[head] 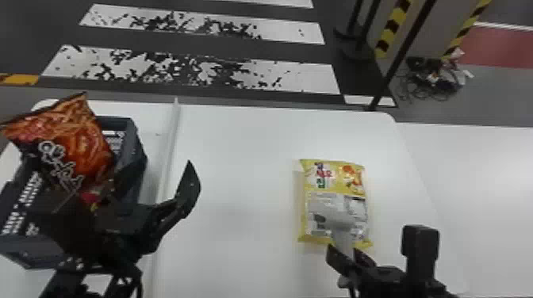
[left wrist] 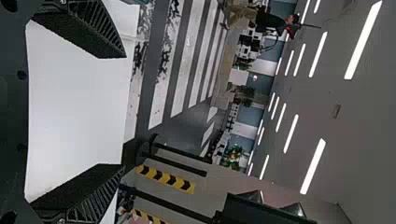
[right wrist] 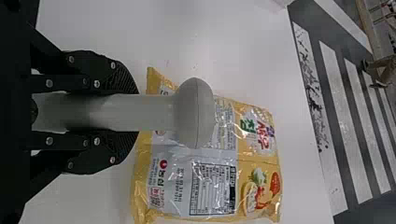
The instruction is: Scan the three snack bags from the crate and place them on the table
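Note:
The yellow snack bag (head: pixel 337 182) lies flat on the white table (head: pixel 238 178), right of centre. My right gripper (head: pixel 347 253) is at that bag's near end, shut on the grey scanner, whose head is over the bag. In the right wrist view, the fingers of my right gripper (right wrist: pixel 116 112) clasp the handle of the scanner (right wrist: pixel 194 112) above the yellow bag (right wrist: pixel 210 163). An orange and black snack bag (head: pixel 79 142) stands tilted in the dark crate (head: pixel 137 154). Beside the crate, my left gripper (head: pixel 158 198) is open; in its wrist view, the left gripper (left wrist: pixel 122 112) holds nothing.
A raised white divider (head: pixel 168 154) runs along the table between the crate and the yellow bag. Beyond the table's far edge are a black pole (head: pixel 400 59), striped posts and loose cables (head: pixel 432 79) on the floor.

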### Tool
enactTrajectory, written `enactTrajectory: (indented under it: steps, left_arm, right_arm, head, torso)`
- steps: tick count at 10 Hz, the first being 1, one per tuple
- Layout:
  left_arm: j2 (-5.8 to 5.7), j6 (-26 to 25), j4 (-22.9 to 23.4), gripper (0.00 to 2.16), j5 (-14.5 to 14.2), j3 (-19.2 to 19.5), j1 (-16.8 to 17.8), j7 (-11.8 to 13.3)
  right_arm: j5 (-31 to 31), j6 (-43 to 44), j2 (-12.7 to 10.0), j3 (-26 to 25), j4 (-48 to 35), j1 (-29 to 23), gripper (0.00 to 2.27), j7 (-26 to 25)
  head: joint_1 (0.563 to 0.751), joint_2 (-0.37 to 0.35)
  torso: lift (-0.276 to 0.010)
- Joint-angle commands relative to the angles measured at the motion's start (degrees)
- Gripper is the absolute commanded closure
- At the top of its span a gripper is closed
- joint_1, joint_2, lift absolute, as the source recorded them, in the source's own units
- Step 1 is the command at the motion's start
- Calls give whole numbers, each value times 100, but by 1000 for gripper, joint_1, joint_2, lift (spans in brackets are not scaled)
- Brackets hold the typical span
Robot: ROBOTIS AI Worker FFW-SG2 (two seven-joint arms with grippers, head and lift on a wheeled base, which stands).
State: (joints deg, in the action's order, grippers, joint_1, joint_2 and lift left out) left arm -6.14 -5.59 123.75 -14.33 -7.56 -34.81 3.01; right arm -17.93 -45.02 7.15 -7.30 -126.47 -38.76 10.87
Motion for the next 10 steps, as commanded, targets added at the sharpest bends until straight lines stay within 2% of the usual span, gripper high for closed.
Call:
enactTrajectory:
  steps: [1,2,4,5,8,10]
  left_arm:
    - [-1,0,36,29,0,0,-26,7]
    - [-19,0,106,29,0,0,-79,16]
    - [-45,-18,141,29,0,0,-79,51]
    - [-54,-106,167,29,9,9,-79,60]
    - [-63,-510,159,29,70,35,36,42]
    - [-72,-527,115,29,114,53,36,42]
  right_arm:
    - [-466,-240,5,-465,-492,-71,2250,46]
    - [-677,-434,5,-843,-545,114,2250,90]
    - [-562,-399,40,-1467,132,808,2250,380]
    - [-492,-135,251,-1660,791,1204,2250,539]
    - [123,498,840,-1616,2566,2162,2250,917]
    - [440,674,1034,-1476,3480,2584,2250,1084]
  head:
    - [695,-124]
    - [695,-135]
    - [695,-200]
    - [695,-219]
    - [695,-350]
    - [695,-350]
  torso:
    - [-62]
    - [-62]
    - [-62]
    - [-62]
    - [-62]
    - [-62]
